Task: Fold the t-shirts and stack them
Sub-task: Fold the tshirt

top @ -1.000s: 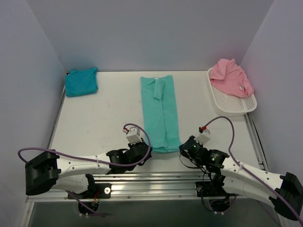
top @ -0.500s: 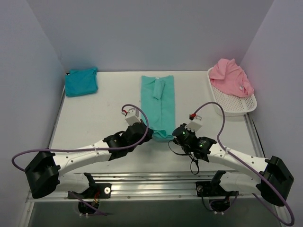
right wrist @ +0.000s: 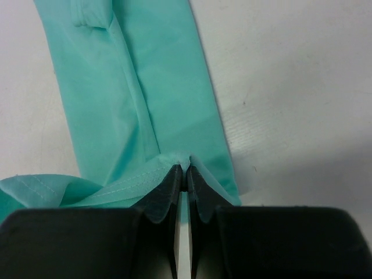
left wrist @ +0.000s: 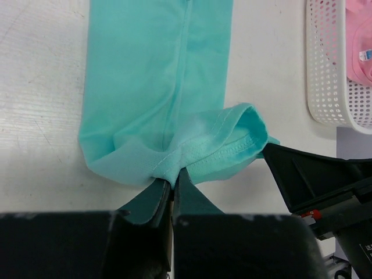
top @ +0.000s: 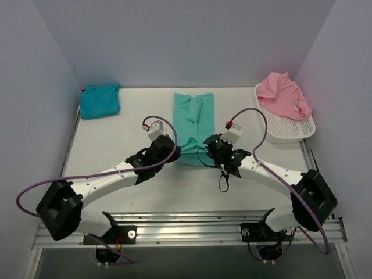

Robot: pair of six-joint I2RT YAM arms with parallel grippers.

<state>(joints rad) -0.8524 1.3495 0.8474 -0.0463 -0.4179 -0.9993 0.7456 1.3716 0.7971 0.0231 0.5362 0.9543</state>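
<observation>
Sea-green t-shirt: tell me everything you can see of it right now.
The sea-green t-shirt is plain soft cloth with a stitched hem, folded into a long narrow strip lying flat on the table, a sleeve folded on top at the far end. Its near hem is lifted and doubled back, pinched by the left claw and right claw, both shut.

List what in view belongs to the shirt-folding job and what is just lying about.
Belongs to the job:
sea-green t-shirt, near hem pinched by left fingers and right fingers
turquoise-blue t-shirt, far left corner
pink t-shirt, heaped in the white mesh basket

Just lying about:
white mesh basket, far right
</observation>
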